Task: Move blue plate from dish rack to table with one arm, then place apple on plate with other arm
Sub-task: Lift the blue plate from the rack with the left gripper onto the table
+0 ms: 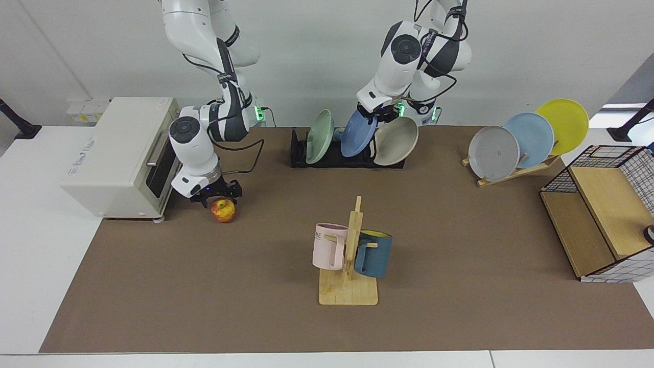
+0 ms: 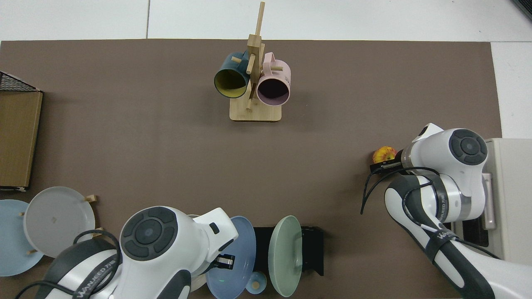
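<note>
My left gripper [image 1: 377, 116] is shut on the upper rim of the blue plate [image 1: 357, 135], which hangs tilted above the black dish rack [image 1: 347, 159], clear of its slots. From above, the blue plate [image 2: 235, 257] shows beside the left gripper [image 2: 222, 261], half under the arm. The apple [image 1: 224, 210] lies on the table [image 1: 460, 230] near the toaster oven. My right gripper [image 1: 216, 191] stands open just above and behind it, not holding it. In the top view the right gripper [image 2: 382, 166] partly covers the apple [image 2: 384, 154].
A green plate [image 1: 319, 137] and a beige plate [image 1: 396, 141] stay in the dish rack. A wooden mug stand [image 1: 350, 255] holds two mugs mid-table. A toaster oven [image 1: 117, 153], a wooden plate rack [image 1: 511, 171] and a wire-and-wood crate [image 1: 603, 220] stand at the sides.
</note>
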### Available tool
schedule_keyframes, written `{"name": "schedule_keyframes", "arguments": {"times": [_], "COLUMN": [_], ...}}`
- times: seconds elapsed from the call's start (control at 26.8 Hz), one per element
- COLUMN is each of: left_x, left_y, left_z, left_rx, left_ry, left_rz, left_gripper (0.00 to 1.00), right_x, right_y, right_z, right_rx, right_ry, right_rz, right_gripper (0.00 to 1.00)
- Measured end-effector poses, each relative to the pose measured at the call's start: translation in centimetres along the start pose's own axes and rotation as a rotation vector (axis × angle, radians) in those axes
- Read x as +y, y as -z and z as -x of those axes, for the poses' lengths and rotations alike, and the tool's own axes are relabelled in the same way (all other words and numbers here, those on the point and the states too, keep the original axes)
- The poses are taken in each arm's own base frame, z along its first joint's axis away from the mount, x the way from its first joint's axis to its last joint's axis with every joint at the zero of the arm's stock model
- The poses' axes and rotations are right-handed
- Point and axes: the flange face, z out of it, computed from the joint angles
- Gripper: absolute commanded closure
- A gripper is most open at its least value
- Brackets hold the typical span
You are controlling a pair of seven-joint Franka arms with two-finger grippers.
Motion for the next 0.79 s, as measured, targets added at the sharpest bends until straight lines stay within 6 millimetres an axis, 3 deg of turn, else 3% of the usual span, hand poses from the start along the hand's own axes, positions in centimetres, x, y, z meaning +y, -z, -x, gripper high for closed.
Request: {"name": "schedule_keyframes", "arguments": {"times": [0.3, 0.52, 0.64, 0.79], "left_x": [-4.2, -6.6, -8.1, -10.4], "left_y": [4.7, 7.7, 8.5, 8.5], "left_z": [-2.6, -6.6, -9.1, -10.9], "left_rx": [0.073, 0.179, 0.262, 0.299], "left_ry": [0.098, 0.142, 0.173, 0.214], "left_rz": [0.049, 0.076, 0.107, 0.156], "left_gripper": [1.00, 1.00, 1.00, 1.00], "right_x": [0.3, 0.3, 0.1, -0.7], "right_y": [-0.7, -1.6, -1.6, -1.3], "right_z": [0.0, -0.2, -0.3, -0.6], "right_rx": [-0.002, 0.006, 0.008, 0.033], "right_ry": [-0.005, -0.004, -0.022, -0.043], "right_rz": [0.001, 0.003, -0.015, -0.046], "right_gripper": [0.00, 0.00, 0.00, 0.00]}}
